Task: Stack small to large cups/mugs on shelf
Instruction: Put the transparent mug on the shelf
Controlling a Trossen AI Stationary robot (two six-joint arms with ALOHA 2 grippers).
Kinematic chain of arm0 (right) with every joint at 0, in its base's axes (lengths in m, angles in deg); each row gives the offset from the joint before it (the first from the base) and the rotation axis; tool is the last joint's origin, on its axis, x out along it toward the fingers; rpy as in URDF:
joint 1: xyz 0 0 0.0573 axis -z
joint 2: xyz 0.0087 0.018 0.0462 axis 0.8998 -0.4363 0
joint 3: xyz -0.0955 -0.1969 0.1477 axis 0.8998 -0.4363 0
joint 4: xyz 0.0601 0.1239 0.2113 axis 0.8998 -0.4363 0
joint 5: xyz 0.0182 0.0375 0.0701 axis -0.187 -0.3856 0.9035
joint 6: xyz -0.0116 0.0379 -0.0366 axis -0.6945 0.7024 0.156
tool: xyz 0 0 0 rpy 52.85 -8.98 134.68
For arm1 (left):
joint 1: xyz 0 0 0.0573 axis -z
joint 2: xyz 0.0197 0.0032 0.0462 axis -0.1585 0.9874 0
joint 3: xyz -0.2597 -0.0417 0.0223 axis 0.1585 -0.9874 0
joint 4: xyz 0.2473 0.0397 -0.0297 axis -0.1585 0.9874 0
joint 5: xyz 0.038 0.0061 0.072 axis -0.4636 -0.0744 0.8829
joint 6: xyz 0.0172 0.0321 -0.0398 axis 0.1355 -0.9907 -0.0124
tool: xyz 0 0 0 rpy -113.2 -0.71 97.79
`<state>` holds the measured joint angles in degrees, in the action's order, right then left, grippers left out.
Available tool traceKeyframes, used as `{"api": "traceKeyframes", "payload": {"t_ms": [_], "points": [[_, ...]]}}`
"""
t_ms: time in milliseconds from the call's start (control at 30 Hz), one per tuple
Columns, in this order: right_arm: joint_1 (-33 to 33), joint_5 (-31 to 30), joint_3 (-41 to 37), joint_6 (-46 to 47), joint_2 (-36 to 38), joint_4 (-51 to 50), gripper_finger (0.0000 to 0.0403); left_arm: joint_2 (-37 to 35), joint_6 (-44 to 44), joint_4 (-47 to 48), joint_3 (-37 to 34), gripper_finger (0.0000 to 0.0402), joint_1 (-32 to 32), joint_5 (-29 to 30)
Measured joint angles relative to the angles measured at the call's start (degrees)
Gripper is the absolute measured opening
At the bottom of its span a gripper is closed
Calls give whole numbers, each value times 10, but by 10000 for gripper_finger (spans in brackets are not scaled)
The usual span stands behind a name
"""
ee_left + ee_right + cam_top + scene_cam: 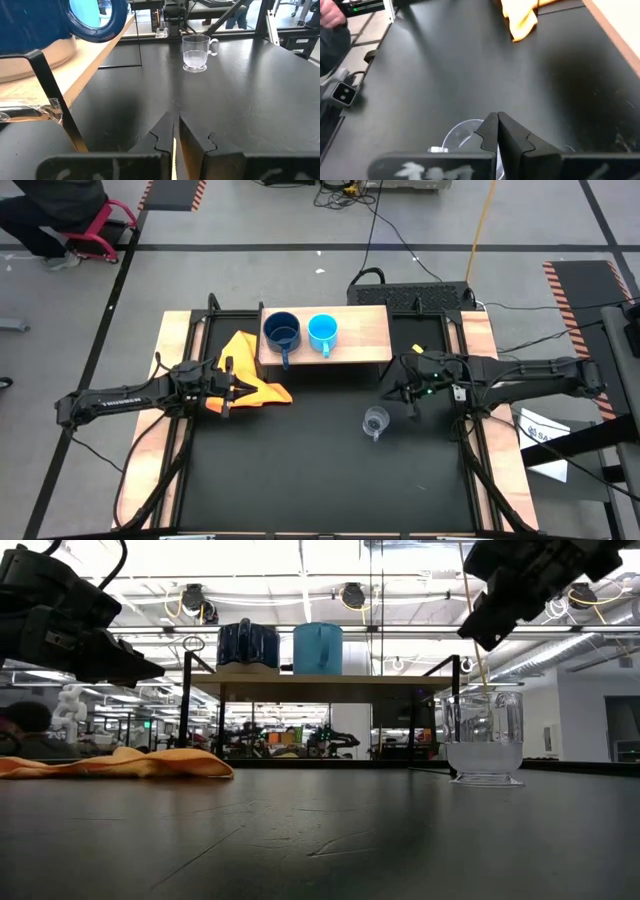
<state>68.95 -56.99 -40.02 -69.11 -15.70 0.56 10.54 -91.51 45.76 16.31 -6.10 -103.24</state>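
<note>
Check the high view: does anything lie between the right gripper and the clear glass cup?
Nothing. In the high view, only bare black tabletop separates the shut right gripper from the clear glass cup, which stands on the table, off the shelf.

Clear glass cup [375, 421], light-wood shelf [360, 330], matt black tabletop [320, 470].

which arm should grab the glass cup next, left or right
Right, probably. The right gripper hangs shut just above and beside the clear glass cup on the black tabletop. The left gripper sits over the yellow-orange cloth, much farther from the cup.
</note>
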Motion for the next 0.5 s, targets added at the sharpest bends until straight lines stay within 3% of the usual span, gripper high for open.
{"api": "traceKeyframes", "payload": {"t_ms": [300,500], "points": [[-1,1,91,-16,-40,-143,0,0,1,0,0,31,0,-2],[-10,19,95,-38,-75,-161,0,0,2,0,0,31,0,-2]]}}
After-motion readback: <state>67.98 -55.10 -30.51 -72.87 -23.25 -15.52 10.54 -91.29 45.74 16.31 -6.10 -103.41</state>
